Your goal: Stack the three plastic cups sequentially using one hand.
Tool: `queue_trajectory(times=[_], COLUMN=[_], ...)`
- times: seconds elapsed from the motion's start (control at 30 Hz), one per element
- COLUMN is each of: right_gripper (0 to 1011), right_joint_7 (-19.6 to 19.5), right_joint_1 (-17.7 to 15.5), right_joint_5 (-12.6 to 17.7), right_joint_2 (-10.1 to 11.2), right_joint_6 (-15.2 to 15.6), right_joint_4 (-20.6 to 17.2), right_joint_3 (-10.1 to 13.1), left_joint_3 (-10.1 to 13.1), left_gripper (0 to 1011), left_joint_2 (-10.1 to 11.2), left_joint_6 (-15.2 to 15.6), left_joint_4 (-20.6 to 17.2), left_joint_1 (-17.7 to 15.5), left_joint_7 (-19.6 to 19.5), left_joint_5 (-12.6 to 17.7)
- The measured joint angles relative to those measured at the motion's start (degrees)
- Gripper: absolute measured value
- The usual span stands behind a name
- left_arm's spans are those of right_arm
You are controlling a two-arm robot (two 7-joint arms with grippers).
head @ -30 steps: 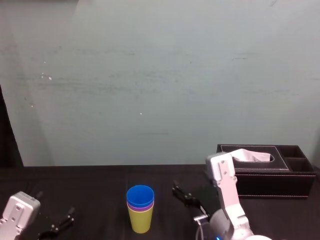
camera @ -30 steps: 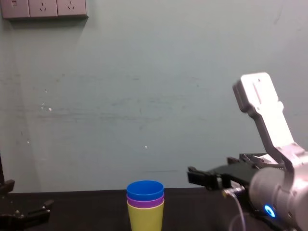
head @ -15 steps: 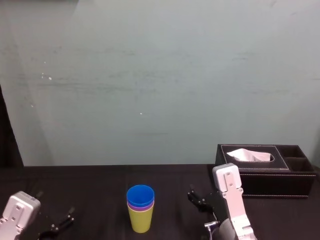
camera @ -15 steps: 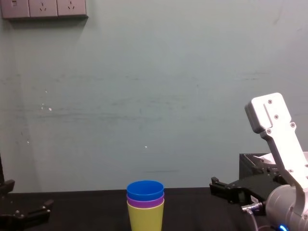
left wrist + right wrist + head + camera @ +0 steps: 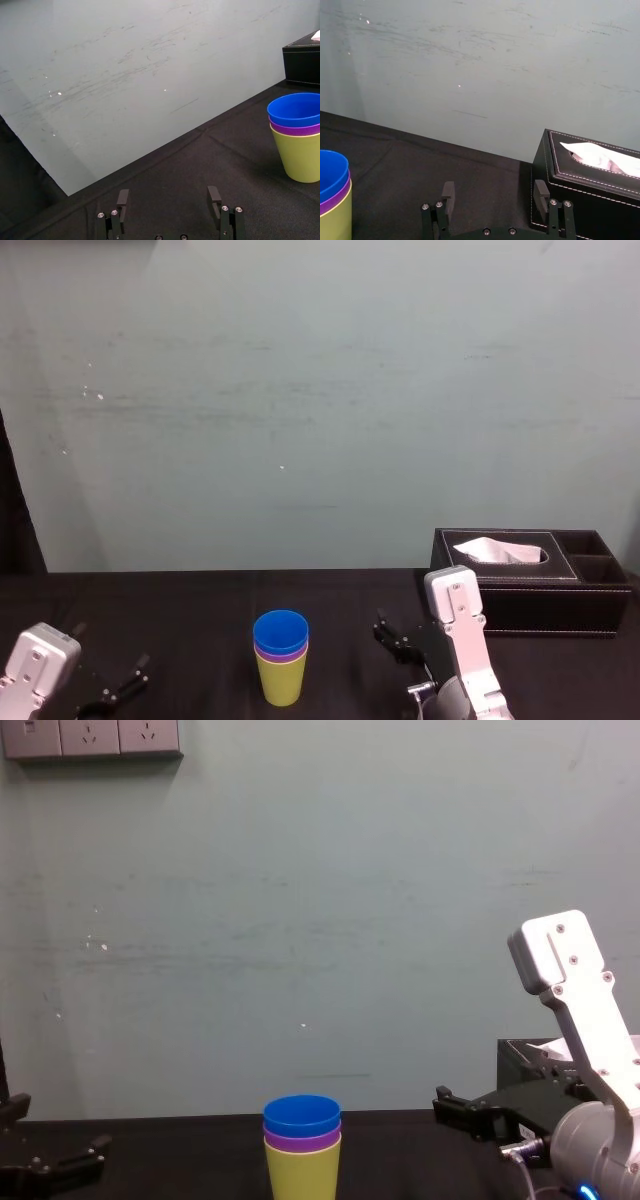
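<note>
Showed the three plastic cups nested on the desk, blue topmost, left of the right claw, open and empty. Looked finished; called only for parking, like the open left claw, idle farther left.

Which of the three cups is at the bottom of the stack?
The yellow-green cup; the purple cup sits in it, the blue cup on top.
</note>
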Motion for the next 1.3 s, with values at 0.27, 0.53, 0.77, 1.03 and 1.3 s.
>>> queue_trajectory(times=[0.27,0.53,0.77,1.03,1.3], right_gripper=[1002,1002,1002,1002,1002], right_joint_7=[0.2,0.2,0.3,0.3,0.3], right_joint_1=[0.0,0.0,0.0,0.0,0.0], right_joint_5=[0.1,0.1,0.1,0.2,0.2], right_joint_2=[0.0,0.1,0.1,0.1,0.1], right_joint_6=[0.1,0.1,0.2,0.2,0.2], right_joint_4=[0.0,-0.1,-0.1,-0.1,-0.1], right_joint_3=[0.0,-0.1,-0.1,-0.1,-0.1], left_joint_3=[0.0,0.0,0.0,0.0,0.0], left_gripper=[1000,1000,1000,1000,1000], left_joint_2=[0.0,0.0,0.0,0.0,0.0], left_joint_6=[0.0,0.0,0.0,0.0,0.0], left_joint_4=[0.0,0.0,0.0,0.0,0.0], left_joint_1=[0.0,0.0,0.0,0.0,0.0], left_joint_7=[0.0,0.0,0.0,0.0,0.0], left_joint_5=[0.0,0.0,0.0,0.0,0.0])
